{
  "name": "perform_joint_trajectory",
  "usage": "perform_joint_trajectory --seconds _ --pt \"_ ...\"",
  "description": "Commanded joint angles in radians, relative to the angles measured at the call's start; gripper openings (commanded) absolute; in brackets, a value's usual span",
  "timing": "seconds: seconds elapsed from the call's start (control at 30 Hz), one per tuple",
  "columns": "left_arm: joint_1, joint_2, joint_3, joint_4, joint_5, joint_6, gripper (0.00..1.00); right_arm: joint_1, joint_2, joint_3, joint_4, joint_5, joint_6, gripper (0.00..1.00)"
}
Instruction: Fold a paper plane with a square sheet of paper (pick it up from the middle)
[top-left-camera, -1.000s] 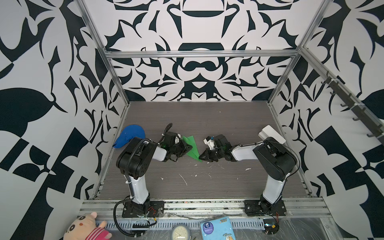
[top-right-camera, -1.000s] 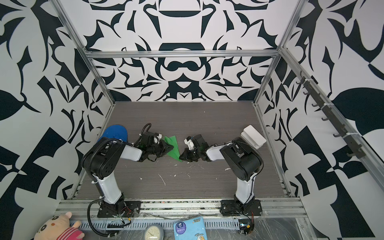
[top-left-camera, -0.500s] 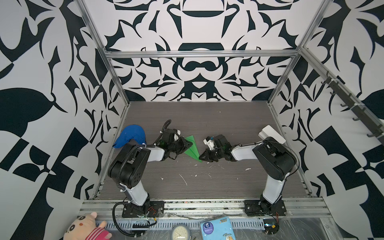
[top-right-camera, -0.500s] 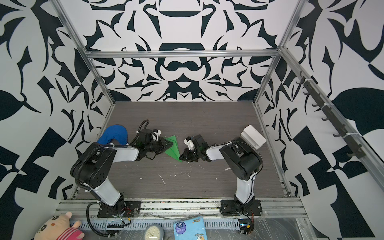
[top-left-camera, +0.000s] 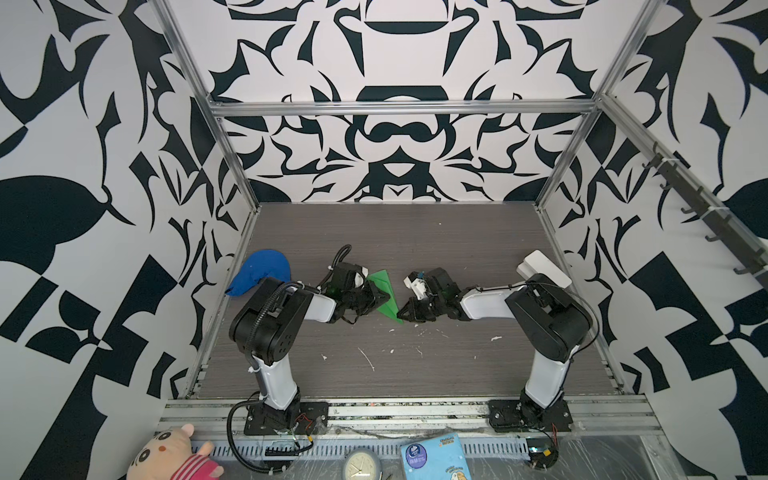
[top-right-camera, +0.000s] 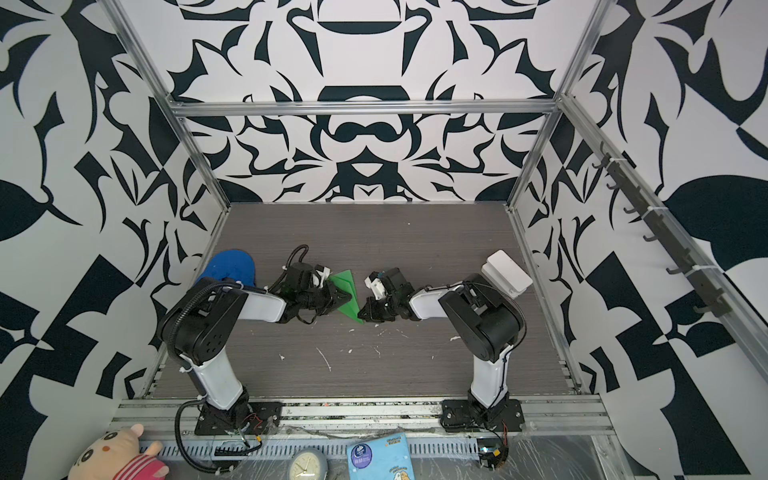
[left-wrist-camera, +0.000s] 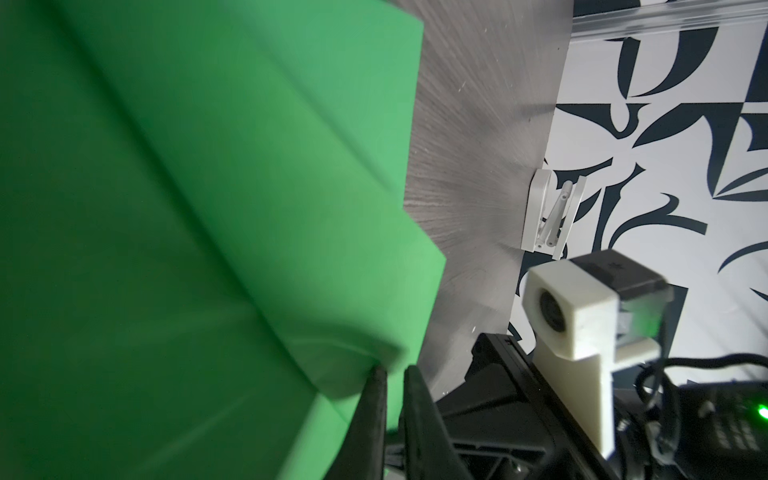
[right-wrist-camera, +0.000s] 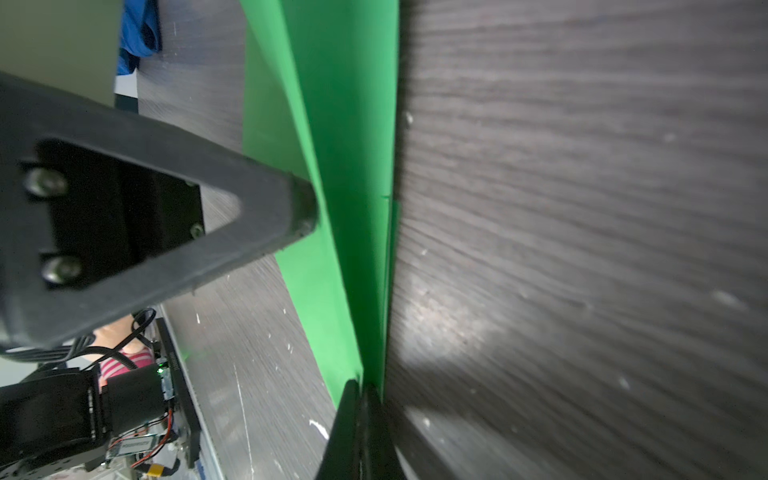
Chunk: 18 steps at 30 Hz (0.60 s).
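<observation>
Our right gripper (right-wrist-camera: 362, 384) is clenched on the narrow pointed end of the paper plane (right-wrist-camera: 332, 166), its fingers pressed together low against the table (right-wrist-camera: 582, 208). Our left gripper (left-wrist-camera: 394, 370) has its fingers drawn almost together on a fold at the green paper's side edge. In both top views we see the paper plane (top-left-camera: 382, 280) (top-right-camera: 351, 305) held between the two grippers at mid-table, creased lengthwise with its tip toward the front. Farther out, a blue cap (top-left-camera: 259, 272) lies by the left wall and a white stand (top-left-camera: 544, 268) by the right wall, both well apart from the paper.
</observation>
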Motion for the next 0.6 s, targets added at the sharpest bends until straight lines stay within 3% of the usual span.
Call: perform_joint_trajectory --seconds 0.0,0.57 --pt "-0.003 0.030 0.009 0.017 0.007 -0.001 0.13 0.017 0.017 0.005 -0.065 0.099 -0.056 0.04" --pt "-0.003 0.061 0.026 -0.022 -0.021 0.008 0.12 0.042 0.015 -0.008 -0.120 0.230 -0.108 0.05"
